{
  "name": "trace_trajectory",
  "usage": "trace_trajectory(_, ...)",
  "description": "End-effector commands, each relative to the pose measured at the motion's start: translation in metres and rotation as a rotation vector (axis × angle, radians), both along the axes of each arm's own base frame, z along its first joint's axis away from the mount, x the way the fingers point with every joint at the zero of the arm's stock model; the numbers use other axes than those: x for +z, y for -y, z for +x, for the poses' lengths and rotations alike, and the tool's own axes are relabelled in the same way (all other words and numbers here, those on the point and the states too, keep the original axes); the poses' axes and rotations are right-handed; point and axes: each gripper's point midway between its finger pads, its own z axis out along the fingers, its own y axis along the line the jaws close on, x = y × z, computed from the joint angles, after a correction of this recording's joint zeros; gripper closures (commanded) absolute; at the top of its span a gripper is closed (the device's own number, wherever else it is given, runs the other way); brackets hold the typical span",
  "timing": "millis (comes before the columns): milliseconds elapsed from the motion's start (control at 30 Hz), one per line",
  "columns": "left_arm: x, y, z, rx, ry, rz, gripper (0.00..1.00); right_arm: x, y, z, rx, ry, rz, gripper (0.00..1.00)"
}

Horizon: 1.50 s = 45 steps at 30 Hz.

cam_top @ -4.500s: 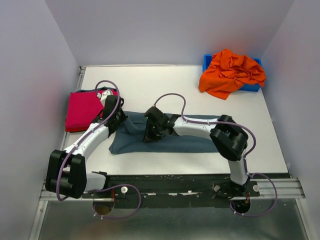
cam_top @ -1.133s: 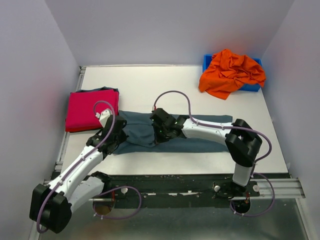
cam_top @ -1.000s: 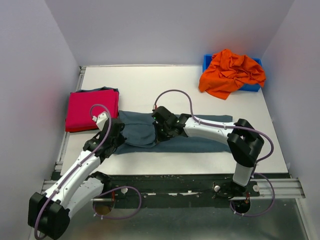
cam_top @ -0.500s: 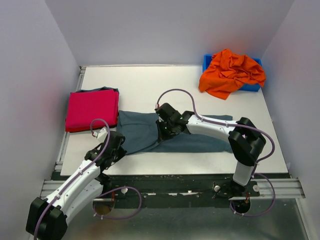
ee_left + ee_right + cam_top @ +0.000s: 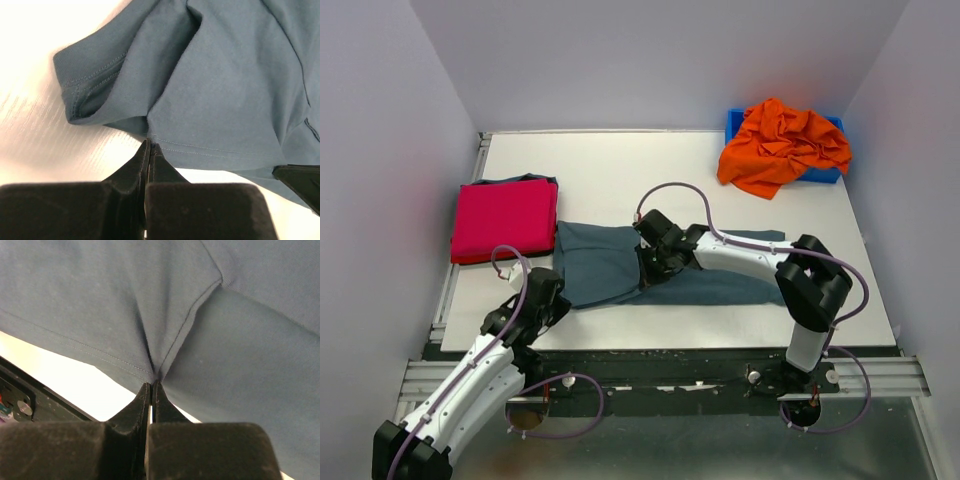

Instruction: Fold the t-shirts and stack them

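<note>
The slate grey-blue t-shirt (image 5: 720, 282) lies across the middle of the table, its left part folded over. My left gripper (image 5: 556, 298) is shut, pinching the shirt's near-left hem (image 5: 165, 148) by the table's front edge. My right gripper (image 5: 648, 270) is shut on a bunched fold of the same shirt (image 5: 150, 365) near its middle. The magenta-red t-shirt (image 5: 505, 218) lies folded at the left. The bright orange t-shirt (image 5: 782, 142) is crumpled on a bin at the back right.
A rigid blue plastic bin (image 5: 826, 175) sits under the orange shirt in the far right corner. Grey walls close in the table on the left, right and back. A metal rail (image 5: 670, 375) runs along the near edge.
My left arm has drawn back towards the near edge, pulling the shirt's left hem with it. My right gripper has shifted slightly right, still holding fabric. The shirt's left part has spread.
</note>
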Motion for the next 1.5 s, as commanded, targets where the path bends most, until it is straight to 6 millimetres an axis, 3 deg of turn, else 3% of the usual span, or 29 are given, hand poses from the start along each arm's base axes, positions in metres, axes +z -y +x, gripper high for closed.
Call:
trace_trajectory(0,0.001,0.001,-0.005,0.002,-0.023,-0.004,0.99,-0.012,0.013,-0.018,-0.023,-0.082,-0.020,0.92)
trace_trajectory(67,0.000,-0.001,-0.006,0.006,-0.030,0.002,0.99,-0.017,0.013,-0.020,-0.031,-0.100,-0.020,0.84)
trace_trajectory(133,0.002,-0.001,-0.006,0.003,-0.031,0.006,0.79,-0.016,0.014,-0.021,-0.040,-0.102,-0.021,0.66)
trace_trajectory(200,0.005,0.003,-0.008,-0.012,-0.035,-0.010,0.62,-0.011,0.016,-0.018,-0.053,-0.078,-0.020,0.66)
trace_trajectory(300,0.018,0.013,-0.006,-0.043,-0.021,-0.056,0.50,0.009,0.021,-0.010,-0.064,-0.019,-0.006,0.65)
trace_trajectory(500,0.071,0.014,0.001,-0.047,0.095,-0.088,0.36,0.039,0.034,0.004,-0.096,0.082,0.007,0.66)
trace_trajectory(567,0.083,0.018,0.014,-0.049,0.185,-0.116,0.41,0.042,0.043,0.009,-0.121,0.119,-0.016,0.69)
trace_trajectory(600,0.087,0.024,0.021,-0.055,0.224,-0.146,0.54,0.042,0.049,0.013,-0.146,0.144,-0.037,0.73)
trace_trajectory(667,0.085,0.033,0.031,-0.066,0.247,-0.178,0.92,0.042,0.063,0.016,-0.195,0.179,-0.072,0.83)
trace_trajectory(700,0.082,0.034,0.036,-0.055,0.243,-0.176,1.00,0.043,0.071,0.017,-0.221,0.198,-0.089,0.96)
trace_trajectory(733,0.078,0.033,0.041,-0.031,0.234,-0.163,1.00,0.042,0.080,0.017,-0.249,0.209,-0.108,0.99)
trace_trajectory(867,0.070,0.026,0.064,0.032,0.227,-0.086,1.00,0.044,0.123,0.013,-0.377,0.261,-0.168,0.99)
trace_trajectory(1100,0.055,0.022,0.098,0.135,0.182,0.005,1.00,0.018,0.196,-0.006,-0.610,0.207,-0.229,0.99)
trace_trajectory(1267,0.033,0.024,0.115,0.178,0.137,0.049,1.00,-0.009,0.220,-0.013,-0.712,0.170,-0.296,0.99)
trace_trajectory(1467,0.006,0.029,0.124,0.219,0.071,0.062,1.00,-0.034,0.217,-0.007,-0.729,0.108,-0.374,0.99)
